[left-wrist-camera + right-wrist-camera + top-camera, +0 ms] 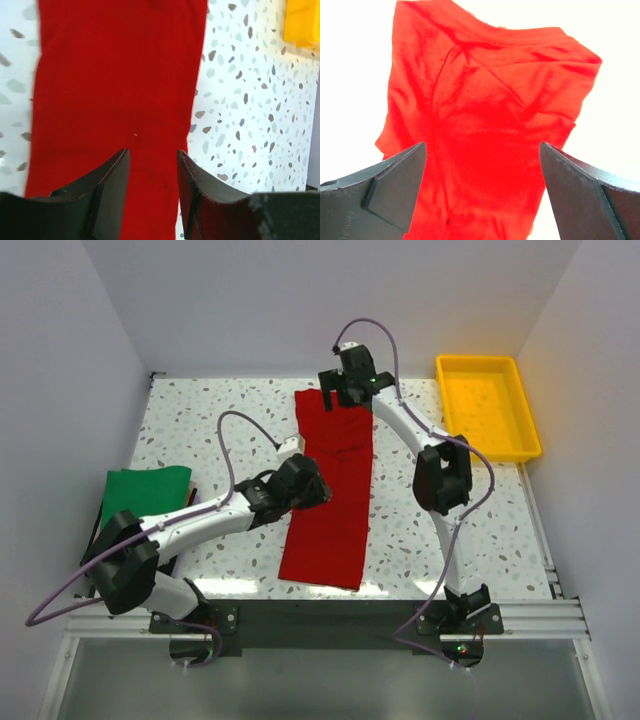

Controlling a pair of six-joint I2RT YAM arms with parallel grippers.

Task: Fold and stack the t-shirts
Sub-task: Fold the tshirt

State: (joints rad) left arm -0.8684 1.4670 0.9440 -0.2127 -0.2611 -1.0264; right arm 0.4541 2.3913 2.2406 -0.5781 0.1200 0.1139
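My left gripper (305, 483) reaches in, released, over the middle of the red t-shirt (330, 530), and my right gripper (340, 390) hangs, jaws spread wide, over the shirt's far end. The shirt is seemingly 1 folded strip.

left arm (190, 520) stretched low toward the middle, left end effector (152, 155) angled down, jaws partly apart, nothing between them. right arm (410, 430) reaches far forward, elbow bent, right end effector (482, 150) spread wide.

Both arms (195, 515) are white with black joints (443, 475), lilac cables (362, 321) and dark gripper fingers (112, 195).
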